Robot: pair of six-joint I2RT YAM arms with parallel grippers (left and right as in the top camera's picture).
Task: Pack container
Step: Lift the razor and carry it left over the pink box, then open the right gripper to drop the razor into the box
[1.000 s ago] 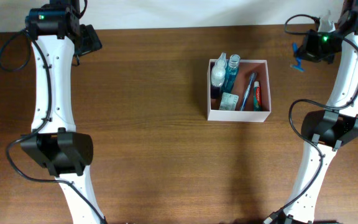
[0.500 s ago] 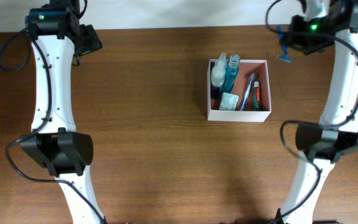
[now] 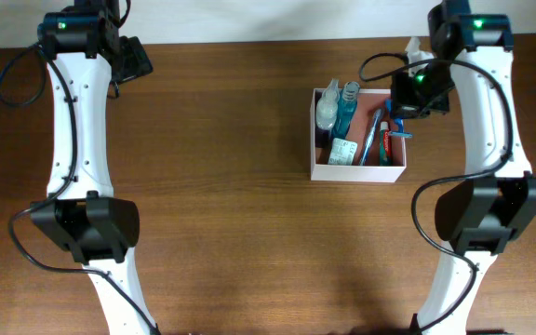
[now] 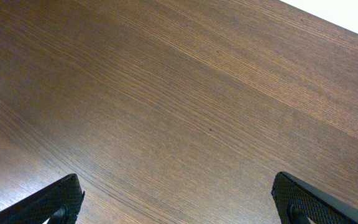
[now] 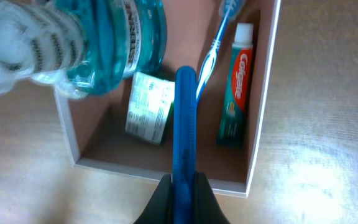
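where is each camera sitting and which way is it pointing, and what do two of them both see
Overhead: fixed above the table, looking straight down; both arms show, with the left gripper over bare table and the right gripper over the container.
Left wrist: on the left arm, facing bare table; only its wide-apart fingertips show.
Right wrist: on the right arm, looking down into the container; its fingers pinch a thin blue item.
Shared: overhead and right wrist both show the container and toothpaste.

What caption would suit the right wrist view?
Right gripper, shut on a slim blue item, hovers above the container holding mouthwash, toothbrush, toothpaste and a packet.
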